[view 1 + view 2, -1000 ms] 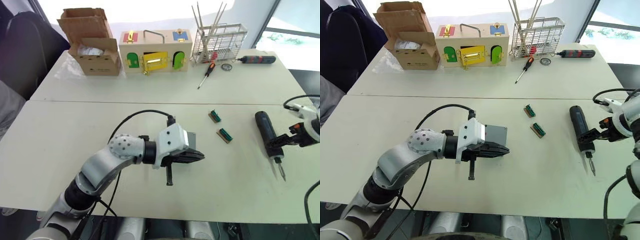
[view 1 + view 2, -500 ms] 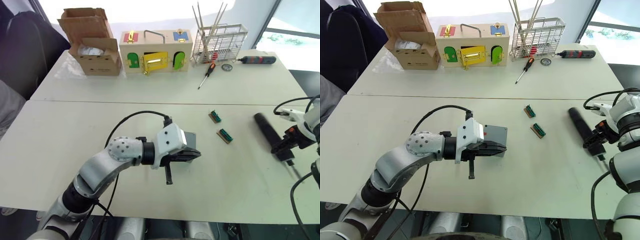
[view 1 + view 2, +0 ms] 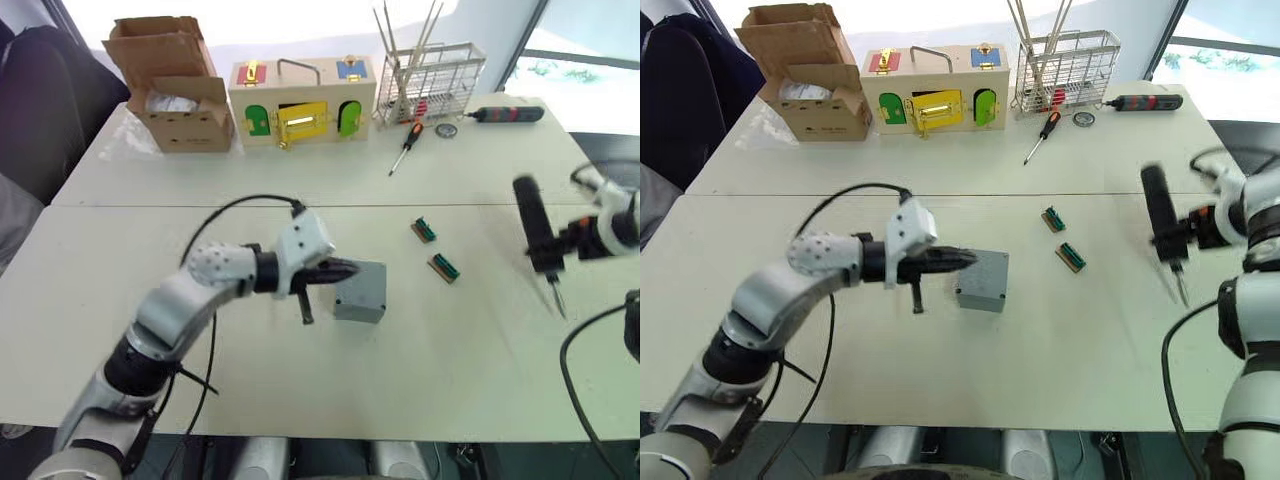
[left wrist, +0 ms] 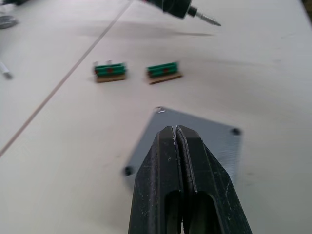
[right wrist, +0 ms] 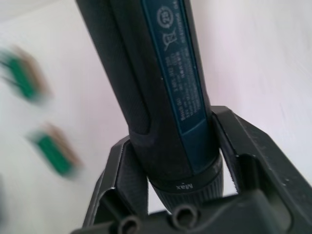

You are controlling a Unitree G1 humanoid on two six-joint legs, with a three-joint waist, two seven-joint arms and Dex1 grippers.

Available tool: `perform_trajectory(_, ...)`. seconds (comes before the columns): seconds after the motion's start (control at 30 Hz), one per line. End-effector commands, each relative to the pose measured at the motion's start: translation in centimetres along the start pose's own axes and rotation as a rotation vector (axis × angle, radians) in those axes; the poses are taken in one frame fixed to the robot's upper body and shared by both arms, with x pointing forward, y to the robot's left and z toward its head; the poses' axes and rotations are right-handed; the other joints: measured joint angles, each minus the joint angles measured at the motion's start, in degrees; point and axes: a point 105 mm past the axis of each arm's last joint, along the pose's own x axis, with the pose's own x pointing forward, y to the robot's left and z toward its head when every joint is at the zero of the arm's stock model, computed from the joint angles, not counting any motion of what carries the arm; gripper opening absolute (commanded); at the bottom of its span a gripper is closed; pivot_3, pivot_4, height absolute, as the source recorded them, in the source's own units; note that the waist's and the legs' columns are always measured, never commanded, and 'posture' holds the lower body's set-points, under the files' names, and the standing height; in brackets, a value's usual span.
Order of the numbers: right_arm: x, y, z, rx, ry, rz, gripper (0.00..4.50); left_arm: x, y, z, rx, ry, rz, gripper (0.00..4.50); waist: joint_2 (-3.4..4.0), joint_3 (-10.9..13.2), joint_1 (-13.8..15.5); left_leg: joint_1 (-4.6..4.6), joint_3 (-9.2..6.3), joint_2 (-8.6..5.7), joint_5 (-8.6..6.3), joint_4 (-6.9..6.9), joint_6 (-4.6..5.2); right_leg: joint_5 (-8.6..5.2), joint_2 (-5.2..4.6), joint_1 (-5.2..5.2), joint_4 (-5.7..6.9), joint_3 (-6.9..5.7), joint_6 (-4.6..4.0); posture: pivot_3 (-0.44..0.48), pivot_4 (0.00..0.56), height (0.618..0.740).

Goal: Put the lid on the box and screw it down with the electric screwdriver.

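Jaws: right gripper (image 5: 183, 161) clamped around electric screwdriver (image 3: 533, 228) above table (image 3: 120, 300); left gripper (image 4: 178, 146) fingers pressed together, empty, over lid (image 4: 214, 141) seated on box (image 3: 361, 293); cardboard carton (image 3: 178, 85) open, contents indistinct.

Box (image 3: 361, 292): matt grey plastic, smooth lid face. Electric screwdriver (image 5: 165, 92): dark satin plastic body, glossy blue label, bare metal bit. Table (image 3: 200, 380): smooth matt off-white laminate. Carton (image 3: 180, 95): brown cardboard.
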Motion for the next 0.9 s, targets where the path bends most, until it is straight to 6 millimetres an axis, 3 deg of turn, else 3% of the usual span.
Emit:
perform_trajectory(0.03,-4.2,3.9,4.3,-0.049,-0.336,0.095,1.77,-0.9,0.5,0.8,0.038,-0.011,-0.06,0.0,-0.01,0.0,0.4,-0.27,-0.14,0.02,0.01,0.05,-0.01,0.0,0.0,-0.18,0.06,-0.11,0.0,0.0,0.15,0.73)
perform_trajectory(0.13,-5.4,8.9,4.9,-0.149,-0.644,0.21,1.77,-1.0,0.4,0.5,0.05,0.021,-0.119,0.0,-0.18,-0.1,0.3,-0.69,-0.42,-0.07,0.0,0.33,-0.02,0.02,-0.05,-0.39,0.41,-0.38,0.0,0.0,0.15,0.73)
perform_trajectory(0.27,-6.0,14.5,3.3,-0.131,-1.0,0.322,1.77,-0.4,0.2,0.8,0.051,0.025,-0.167,0.0,-0.19,0.0,0.2,-0.72,-0.34,-0.16,0.1,0.61,-0.11,0.02,-0.13,-0.49,0.8,-0.26,0.01,0.0,0.15,0.73)
perform_trajectory(0.33,-5.6,15.9,2.4,-0.117,-1.079,0.327,1.77,-0.2,-0.1,0.7,0.057,0.036,-0.193,0.0,-0.16,-0.1,0.5,-0.71,-0.46,-0.16,0.16,0.69,-0.16,0.02,-0.09,-0.51,0.88,-0.28,0.01,0.0,0.15,0.73)
perform_trajectory(0.43,-4.4,18.0,0.5,-0.111,-1.046,0.422,1.77,0.3,-0.4,0.5,0.06,0.047,-0.207,0.0,-0.16,-0.1,0.4,-0.69,-0.52,-0.19,0.14,0.69,-0.14,0.02,-0.06,-0.47,0.89,-0.27,0.01,0.0,0.15,0.73)
perform_trajectory(0.63,-3.1,20.5,-2.4,-0.152,-0.963,0.547,1.77,1.8,-0.7,-0.4,0.084,0.086,-0.215,0.0,-0.15,-0.1,-0.5,-0.61,-0.48,-0.18,0.13,0.57,-0.1,0.02,-0.05,-0.44,0.89,-0.26,0.0,0.0,0.15,0.73)
perform_trajectory(0.9,-1.3,20.3,-4.0,-0.187,-0.887,0.544,1.77,3.3,-1.5,-1.2,0.095,0.102,-0.252,0.0,-0.16,-0.1,-0.4,-0.57,-0.47,-0.15,0.14,0.5,-0.11,0.02,-0.01,-0.46,0.88,-0.26,0.0,0.0,0.15,0.73)
